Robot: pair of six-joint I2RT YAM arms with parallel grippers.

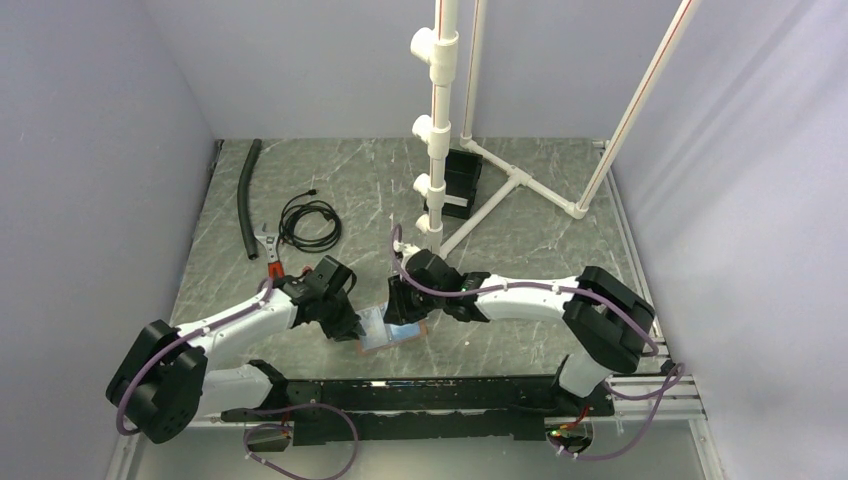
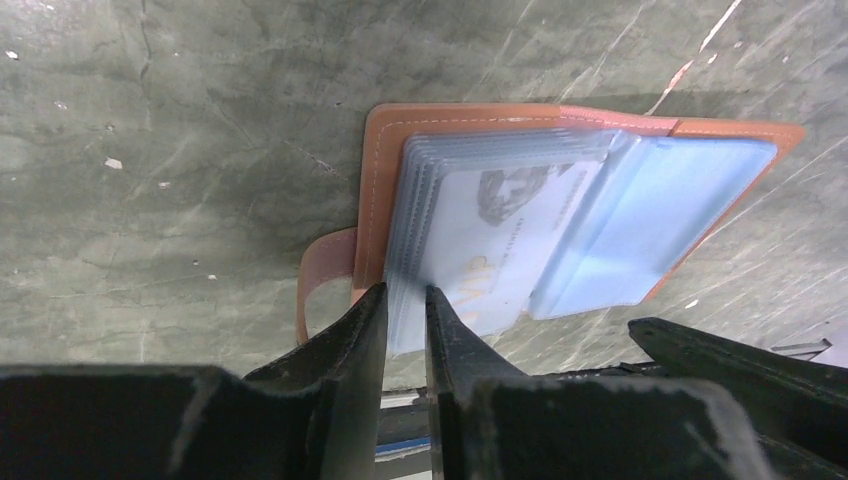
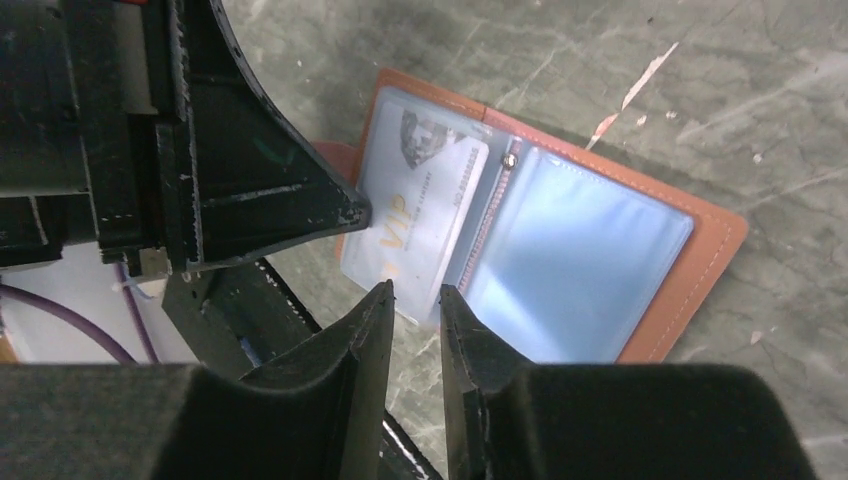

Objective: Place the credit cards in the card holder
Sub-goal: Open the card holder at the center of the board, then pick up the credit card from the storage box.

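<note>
The tan-brown card holder (image 1: 425,329) lies open on the table between my two grippers; it also shows in the left wrist view (image 2: 380,170) and the right wrist view (image 3: 700,260). A white card marked VIP (image 3: 420,210) sits in its left sleeves (image 2: 480,240). The right panel (image 3: 580,250) looks light blue; I cannot tell card from sleeve. My left gripper (image 2: 405,292) is closing on the left edge of the sleeve stack. My right gripper (image 3: 415,290) is narrowly open, its tips just short of the white card's near corner.
A black hose (image 1: 245,200), a coiled black cable (image 1: 310,222) and a red-handled adjustable wrench lie at the back left. A white PVC frame (image 1: 440,120) with a black box (image 1: 462,180) stands at the back centre. A black rail (image 1: 420,395) runs along the near edge.
</note>
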